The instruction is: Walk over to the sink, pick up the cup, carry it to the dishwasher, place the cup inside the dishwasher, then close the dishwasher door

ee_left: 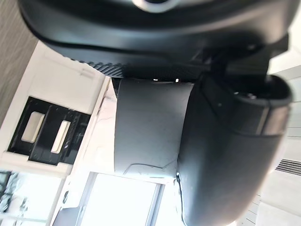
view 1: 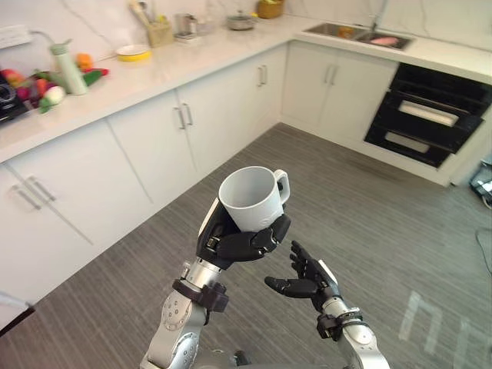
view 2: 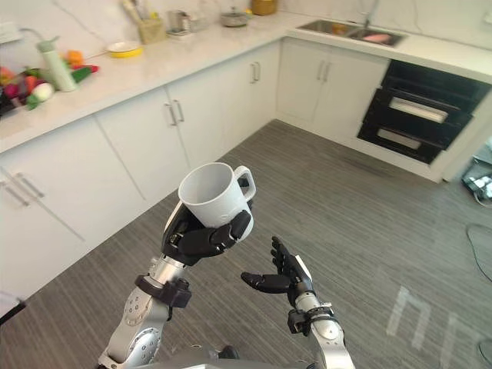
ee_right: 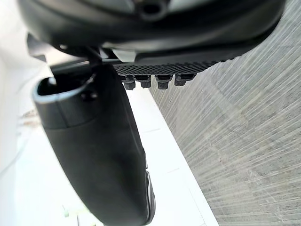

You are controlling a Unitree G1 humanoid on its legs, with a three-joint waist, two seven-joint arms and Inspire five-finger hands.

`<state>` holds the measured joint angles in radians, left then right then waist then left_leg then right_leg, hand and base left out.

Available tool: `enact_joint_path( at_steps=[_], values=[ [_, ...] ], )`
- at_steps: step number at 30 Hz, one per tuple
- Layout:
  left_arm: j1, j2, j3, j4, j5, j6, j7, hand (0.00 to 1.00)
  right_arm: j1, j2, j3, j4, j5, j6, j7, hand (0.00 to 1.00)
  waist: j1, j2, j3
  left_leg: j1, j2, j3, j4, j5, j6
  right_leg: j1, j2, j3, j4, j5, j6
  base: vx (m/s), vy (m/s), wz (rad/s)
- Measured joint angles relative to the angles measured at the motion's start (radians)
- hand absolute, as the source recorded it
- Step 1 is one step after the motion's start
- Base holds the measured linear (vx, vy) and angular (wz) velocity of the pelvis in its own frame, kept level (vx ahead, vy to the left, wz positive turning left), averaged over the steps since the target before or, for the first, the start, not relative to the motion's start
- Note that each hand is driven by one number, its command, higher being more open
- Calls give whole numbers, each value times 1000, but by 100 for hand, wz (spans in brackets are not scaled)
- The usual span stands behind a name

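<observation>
A white cup (view 1: 251, 197) with a handle is held upright and slightly tilted, mouth up, above the wood-look floor. My left hand (view 1: 244, 243) is shut on it, fingers curled round its lower half; the cup (ee_left: 148, 127) also lies against the palm in the left wrist view. My right hand (view 1: 306, 279) hovers just below and to the right of the cup, fingers relaxed, holding nothing. The sink (view 1: 360, 34) is set in the counter at the far right corner. A dark built-in appliance (view 1: 430, 115) with two drawer fronts sits under the counter to the sink's right, the upper one partly open.
White cabinets (view 1: 154, 146) run along the left and back under an L-shaped counter (view 1: 192, 58). On it stand a green bottle (view 1: 68, 69), vegetables (view 1: 38, 86), a yellow dish (view 1: 133, 52), a utensil holder (view 1: 157, 31) and a pot (view 1: 241, 21). Open floor (view 1: 369, 231) lies ahead.
</observation>
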<state>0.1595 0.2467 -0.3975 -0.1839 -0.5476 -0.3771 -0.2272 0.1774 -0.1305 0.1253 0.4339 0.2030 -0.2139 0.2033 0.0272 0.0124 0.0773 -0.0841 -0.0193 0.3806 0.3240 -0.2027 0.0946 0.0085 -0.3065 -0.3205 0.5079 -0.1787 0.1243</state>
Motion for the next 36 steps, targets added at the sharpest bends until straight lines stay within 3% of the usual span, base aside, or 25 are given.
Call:
enact_joint_path(
  at_steps=[3, 7, 11, 15, 16, 26, 29, 31, 36],
  values=[
    [0, 3, -1, -15, 1, 1, 4, 0, -10, 0, 8, -29, 0, -8, -8, 100, 10, 1, -2, -3, -4, 12, -13, -2, 4, -14, 68, 5, -131, 2, -3, 5, 46, -9],
    [1, -8, -2, -20, 1, 15, 0, 0, -18, -2, 7, -49, 0, -8, -38, 100, 7, 11, -10, -3, -5, 36, -51, 10, 4, -12, 109, 51, -243, 36, -8, 42, 29, -29],
    [2, -20, -3, -24, 0, 26, -3, 0, -18, 0, -6, -59, -10, -7, -99, 100, -8, 9, -11, 15, -5, 80, -92, 48, 53, -11, 125, 91, -300, 71, -4, 75, 7, -29],
    [7, -28, -7, -24, -1, 26, -14, 0, -18, 1, -26, -60, -9, -7, -128, 100, -25, 11, -15, 28, -1, 120, -98, 69, 45, -9, 132, 131, -331, 88, 2, 54, -11, -31],
    [7, -33, -45, -18, -1, 25, -19, 0, -19, 6, -78, -59, -9, -4, -125, 100, -55, 10, -40, 79, 39, 152, -195, 99, 7, 23, 206, 183, -437, 155, -48, 11, -4, -6],
    [31, -45, -21, -1, 7, 24, -9, 0, 37, 9, -78, -111, -11, 4, -106, 100, -72, 0, -47, 75, 29, 151, -223, 101, -7, 21, 209, 182, -488, 170, -53, -3, 3, -4],
    [63, -75, 48, 25, 19, 23, 29, 0, 62, 8, -78, -111, -12, 19, -95, 100, -68, -3, -49, 70, 32, 150, -211, 110, -1, 23, 210, 170, -499, 179, -54, 36, -23, -3],
    [97, -96, 128, 41, 20, 23, 78, 0, 70, 10, -75, -111, -19, 32, -89, 100, -58, -7, -52, 52, 35, 115, -174, 119, -13, 29, 216, 181, -529, 198, -53, 39, -62, -19],
    [142, -111, 193, 41, 20, 23, 121, 0, 69, 10, -82, -111, -40, 36, -87, 100, -41, -11, -53, 55, 39, 92, -177, 120, -16, 41, 220, 173, -535, 201, -54, 15, -42, 1]
  ],
)
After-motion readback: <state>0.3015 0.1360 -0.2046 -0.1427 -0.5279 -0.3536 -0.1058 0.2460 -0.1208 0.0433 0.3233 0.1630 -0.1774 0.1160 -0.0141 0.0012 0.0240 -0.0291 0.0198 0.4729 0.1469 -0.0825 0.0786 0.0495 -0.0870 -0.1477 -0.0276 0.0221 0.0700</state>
